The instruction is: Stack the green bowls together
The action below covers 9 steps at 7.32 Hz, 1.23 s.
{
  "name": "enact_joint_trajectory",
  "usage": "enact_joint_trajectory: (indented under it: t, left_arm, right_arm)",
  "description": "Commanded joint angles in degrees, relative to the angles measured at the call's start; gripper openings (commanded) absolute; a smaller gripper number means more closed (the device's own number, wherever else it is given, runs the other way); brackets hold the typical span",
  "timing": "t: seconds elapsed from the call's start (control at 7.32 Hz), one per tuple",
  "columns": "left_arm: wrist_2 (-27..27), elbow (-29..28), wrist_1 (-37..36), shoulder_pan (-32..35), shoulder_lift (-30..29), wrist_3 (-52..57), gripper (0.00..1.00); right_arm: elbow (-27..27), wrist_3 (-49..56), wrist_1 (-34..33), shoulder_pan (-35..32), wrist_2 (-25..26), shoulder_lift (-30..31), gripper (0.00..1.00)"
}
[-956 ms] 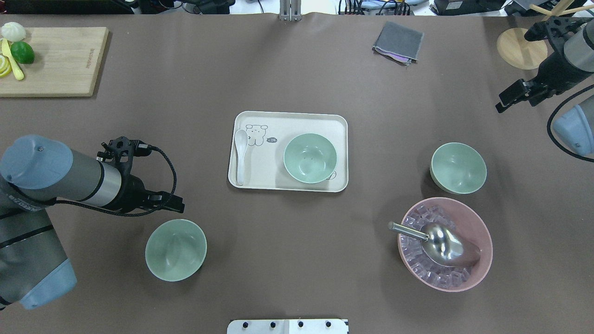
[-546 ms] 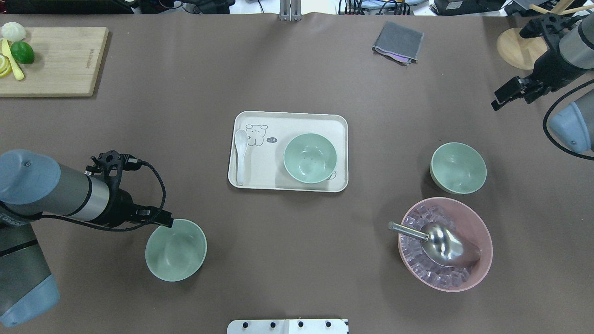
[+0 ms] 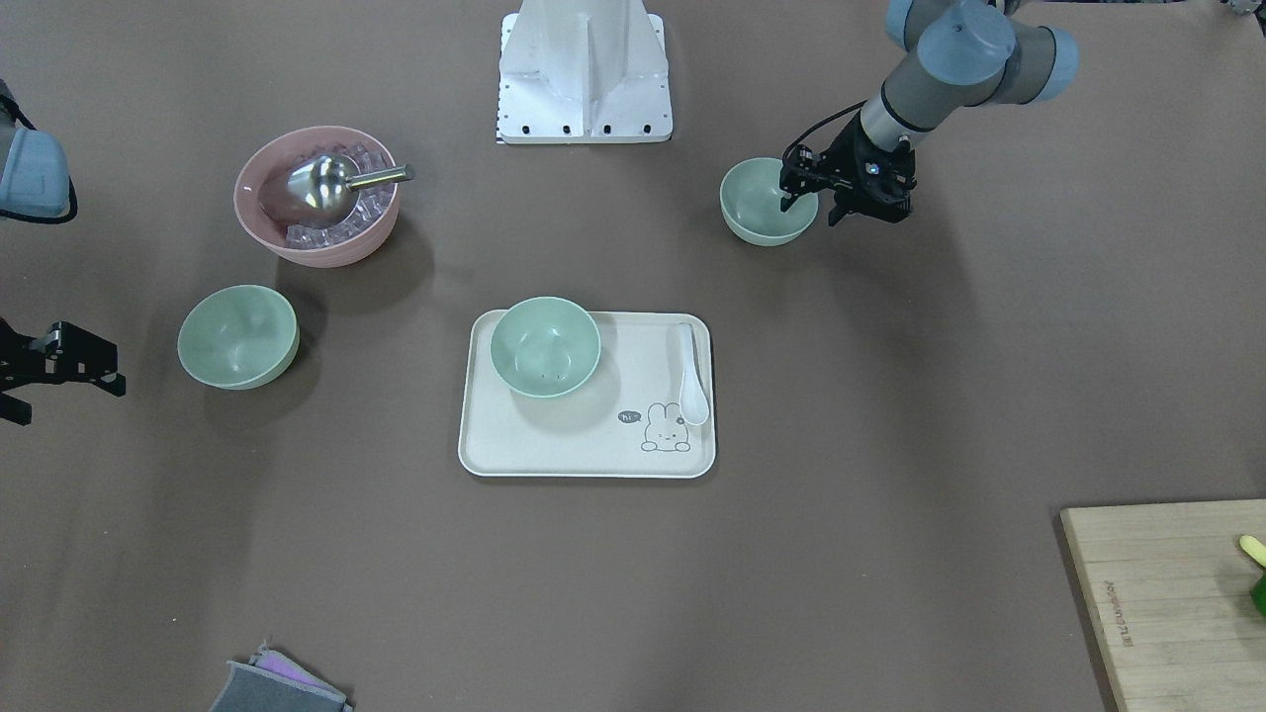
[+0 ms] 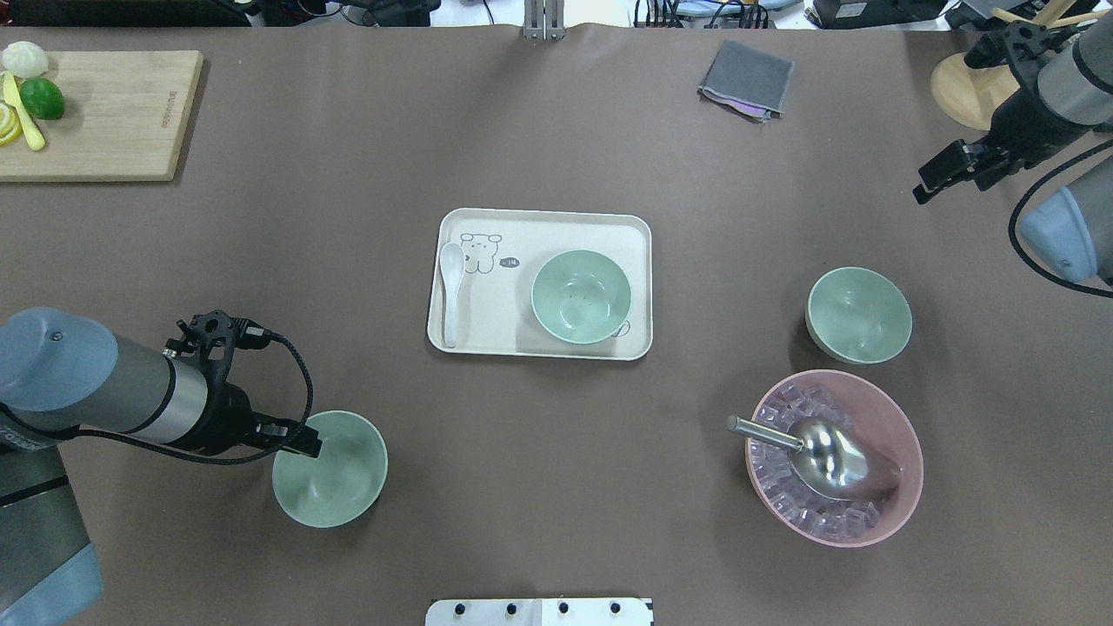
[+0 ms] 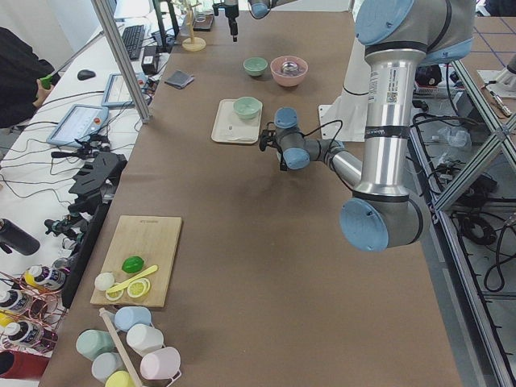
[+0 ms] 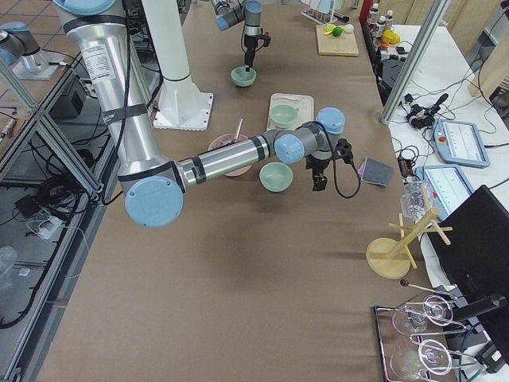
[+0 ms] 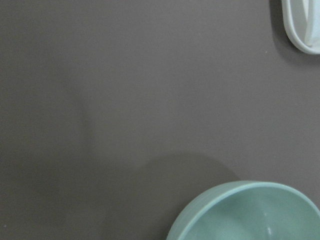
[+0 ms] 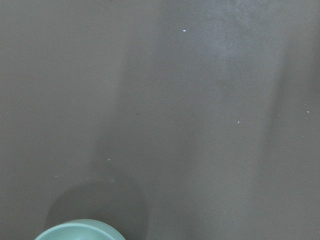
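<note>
Three round bowls sit mouth-up, seen overhead: left bowl [image 4: 335, 474] lower left, tray bowl [image 4: 581, 296] centre, right bowl [image 4: 859, 314] right. Left gripper [image 3: 811, 208], arm stretched low, is spread astride left bowl's rim. Right gripper [image 4: 935, 181] is upper right, grip unclear.

Both arms [image 4: 130, 396] are built of silver-grey tubes and pale blue caps [image 4: 56, 356]; the left gripper [image 3: 811, 212] and right gripper [image 4: 923, 189] are black, with looped cables [image 4: 306, 369].

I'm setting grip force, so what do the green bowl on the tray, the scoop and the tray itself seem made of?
Green bowl: probably plastic, matte; even pale colour, soft shading, no glare. Scoop: metal, polished; mirror-like highlights. Tray: perhaps plastic or melamine, matte cream with a printed cartoon; the look leaves it open.
</note>
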<state>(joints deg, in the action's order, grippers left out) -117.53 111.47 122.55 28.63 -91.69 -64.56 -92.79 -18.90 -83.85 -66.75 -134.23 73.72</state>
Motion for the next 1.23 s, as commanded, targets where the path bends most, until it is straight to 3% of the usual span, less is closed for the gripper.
enact_joint_trajectory:
  t: [0.0, 0.27, 0.41, 0.55, 0.68, 1.09]
  left_arm:
    - [0.0, -0.4, 0.0, -0.3, 0.2, 0.0, 0.47]
    - [0.0, 0.1, 0.0, -0.2, 0.3, 0.0, 0.32]
    - [-0.1, 0.2, 0.1, 0.1, 0.3, 0.0, 0.10]
    - [-0.1, 0.8, 0.0, 0.5, 0.4, 0.0, 0.00]
    - [-0.2, 1.6, 0.1, 1.0, 0.7, -0.1, 0.00]
    - [-8.5, 3.8, -0.3, 7.7, -0.5, -1.0, 0.00]
  right_arm:
    - [0.4, -0.1, 0.0, 0.0, -0.1, -0.2, 1.00]
    - [0.5, -0.1, 0.0, 0.0, -0.1, -0.3, 1.00]
    - [0.7, -0.1, 0.0, 0.0, -0.1, -0.3, 1.00]
    - [0.9, 0.0, 0.0, 0.0, -0.1, -0.3, 1.00]
    - [1.1, 0.0, 0.0, 0.1, -0.1, -0.5, 1.00]
    - [2.6, 2.7, 2.4, 2.3, 0.2, -0.7, 1.00]
